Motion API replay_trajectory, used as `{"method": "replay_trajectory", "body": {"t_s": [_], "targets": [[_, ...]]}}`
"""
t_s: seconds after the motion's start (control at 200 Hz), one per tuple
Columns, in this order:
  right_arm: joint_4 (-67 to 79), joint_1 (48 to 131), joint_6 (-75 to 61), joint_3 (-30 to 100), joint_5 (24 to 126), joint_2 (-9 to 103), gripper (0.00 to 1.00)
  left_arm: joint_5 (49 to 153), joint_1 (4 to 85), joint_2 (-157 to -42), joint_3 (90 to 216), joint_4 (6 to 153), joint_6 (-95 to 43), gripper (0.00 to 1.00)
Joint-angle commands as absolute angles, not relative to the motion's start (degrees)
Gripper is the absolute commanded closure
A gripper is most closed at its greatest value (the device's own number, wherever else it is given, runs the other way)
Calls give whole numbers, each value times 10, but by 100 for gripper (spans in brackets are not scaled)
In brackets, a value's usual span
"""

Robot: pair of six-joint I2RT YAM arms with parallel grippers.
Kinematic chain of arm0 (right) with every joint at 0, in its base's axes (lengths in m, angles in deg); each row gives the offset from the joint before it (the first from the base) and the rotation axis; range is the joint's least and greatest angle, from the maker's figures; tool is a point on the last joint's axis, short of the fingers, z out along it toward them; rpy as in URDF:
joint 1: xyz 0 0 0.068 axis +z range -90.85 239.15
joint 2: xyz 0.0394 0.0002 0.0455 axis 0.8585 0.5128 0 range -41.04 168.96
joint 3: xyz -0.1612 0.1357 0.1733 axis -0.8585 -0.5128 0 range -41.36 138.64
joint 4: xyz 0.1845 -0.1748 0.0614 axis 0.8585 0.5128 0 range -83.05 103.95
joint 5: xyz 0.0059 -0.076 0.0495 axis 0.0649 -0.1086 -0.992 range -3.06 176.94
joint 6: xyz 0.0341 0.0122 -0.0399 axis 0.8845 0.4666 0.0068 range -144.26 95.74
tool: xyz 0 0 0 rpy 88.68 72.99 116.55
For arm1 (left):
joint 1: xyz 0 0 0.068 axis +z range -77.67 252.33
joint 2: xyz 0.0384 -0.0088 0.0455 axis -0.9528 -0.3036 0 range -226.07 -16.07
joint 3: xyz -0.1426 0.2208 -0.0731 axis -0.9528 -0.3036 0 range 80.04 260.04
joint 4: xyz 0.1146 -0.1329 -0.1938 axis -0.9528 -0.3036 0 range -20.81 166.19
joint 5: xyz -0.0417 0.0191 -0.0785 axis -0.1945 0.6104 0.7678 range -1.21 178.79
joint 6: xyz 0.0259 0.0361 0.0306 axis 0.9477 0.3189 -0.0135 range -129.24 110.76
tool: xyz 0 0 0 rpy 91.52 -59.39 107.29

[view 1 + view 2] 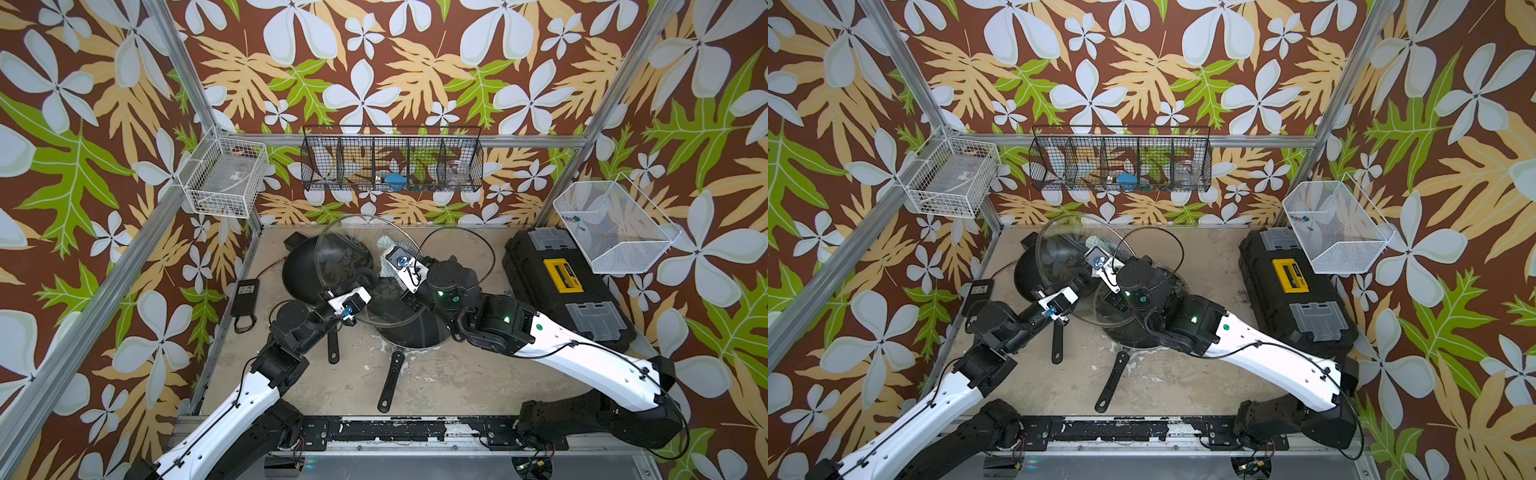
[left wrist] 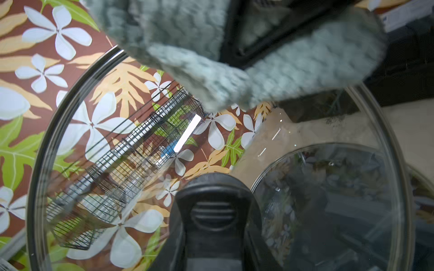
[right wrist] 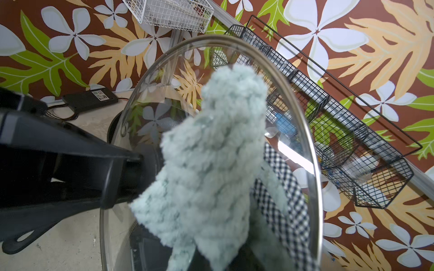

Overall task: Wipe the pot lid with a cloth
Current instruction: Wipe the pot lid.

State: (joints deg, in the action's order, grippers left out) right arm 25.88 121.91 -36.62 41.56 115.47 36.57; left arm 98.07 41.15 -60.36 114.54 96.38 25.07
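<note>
Worktop (image 1: 436,382) of scuffed beige stands walled by floral wallpaper (image 1: 374,62). The left pincer (image 1: 365,279) clenches the black handle of the pot lid (image 1: 336,253), which tilts above a far-left pan (image 1: 299,274). The right pincer (image 1: 388,251) grasps the cloth (image 1: 385,242) at the lid's far-right rim.

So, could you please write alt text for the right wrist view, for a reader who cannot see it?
A fluffy pale teal cloth fills the centre, up against a tilted clear glass pot lid. Behind are floral wallpaper, a black wire basket and a white wire basket.
</note>
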Motion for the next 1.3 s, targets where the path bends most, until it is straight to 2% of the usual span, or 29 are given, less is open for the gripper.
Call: {"method": "replay_trajectory", "body": {"t_s": [0.0,0.321,0.486,0.661,0.852,1.027,1.187,1.292], "targets": [[242,1220,-339,386,1158,364,100,987,413,-608,1170,1127,90,100],[204,1236,-301,345,1092,414,100,930,412,-634,1200,1171,-155,100],[199,1236,-298,351,1084,444,100,910,413,-640,1213,1166,-209,100],[208,1223,-308,353,1115,409,100,885,413,-634,1204,1163,-168,100],[213,1202,-334,373,1140,366,100,885,412,-632,1201,1134,-46,100],[228,1199,-368,428,1173,370,100,882,412,-640,1216,1070,62,100],[237,1200,-363,454,1122,376,100,868,412,-651,1239,1038,44,100],[234,1200,-355,450,1132,378,100,887,412,-656,1240,1025,70,100]]}}
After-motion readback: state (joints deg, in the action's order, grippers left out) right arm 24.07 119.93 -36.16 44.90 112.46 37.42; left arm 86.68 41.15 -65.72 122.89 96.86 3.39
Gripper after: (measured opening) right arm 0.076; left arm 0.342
